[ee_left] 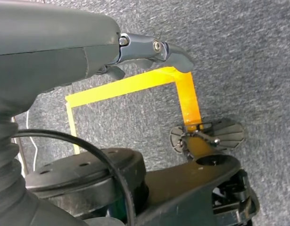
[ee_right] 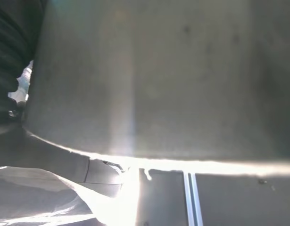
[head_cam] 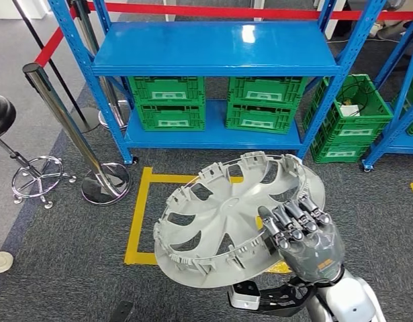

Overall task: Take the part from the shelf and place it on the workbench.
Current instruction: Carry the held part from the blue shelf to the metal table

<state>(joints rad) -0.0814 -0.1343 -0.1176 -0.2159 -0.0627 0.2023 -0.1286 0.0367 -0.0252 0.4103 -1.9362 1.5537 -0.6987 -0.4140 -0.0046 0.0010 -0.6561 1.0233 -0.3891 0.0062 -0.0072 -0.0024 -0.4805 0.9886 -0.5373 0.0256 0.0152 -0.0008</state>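
- The part (head_cam: 230, 221), a grey plastic wheel cover with spoke-shaped openings, is held up in the air in front of the blue shelf (head_cam: 214, 50), tilted with its ribbed inner side facing up.
- The right robot hand (head_cam: 300, 235) grips the part at the edge farthest from the stool, its dark fingers (head_cam: 290, 218) curled over the rim onto the inner face.
- The right wrist view looks along a pale grey surface close against the lens, washed out by glare; I can't make out the fingers there.
- The left robot hand (ee_left: 100, 52) hangs low over the grey carpet (ee_left: 250, 56); one finger (ee_left: 161, 49) juts out straight and nothing is in it, but the rest of the fingers are hidden behind the hand's own housing, so I can't tell whether it is spread or closed.
- On the carpet in front of the shelf lies a square of yellow tape (head_cam: 138, 208); the part hangs over the square's corner away from the stool.
- Under the shelf's top board sit green crates (head_cam: 168, 100), side by side on the lower board, and another green crate (head_cam: 348, 117) stands on the floor just past the shelf's post.
- To the other side of the shelf stand chrome barrier posts (head_cam: 67, 124) with a red belt (head_cam: 234, 11) running behind the shelf, and beyond them a black stool (head_cam: 1, 117) on a chrome base.
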